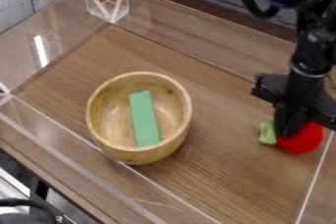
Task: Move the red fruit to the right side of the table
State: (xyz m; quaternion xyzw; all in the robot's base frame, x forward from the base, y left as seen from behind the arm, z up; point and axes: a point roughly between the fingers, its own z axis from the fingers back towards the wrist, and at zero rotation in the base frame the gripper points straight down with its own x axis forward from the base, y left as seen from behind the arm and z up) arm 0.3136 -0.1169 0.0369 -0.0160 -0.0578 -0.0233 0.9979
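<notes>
The hand (290, 115) was pinched shut on the red fruit (304, 139), low over the right side of the tabletop (227, 181), the green leaf (268, 131) pointing left. Left of the fruit and well apart from it, the bowl (176, 136) held a green block (144, 117).

Likely a lab: a robot arm (288, 59) works over a wood-grain tabletop (79, 46) with clear low walls, a toy-like bowl (138, 118) standing on it.
</notes>
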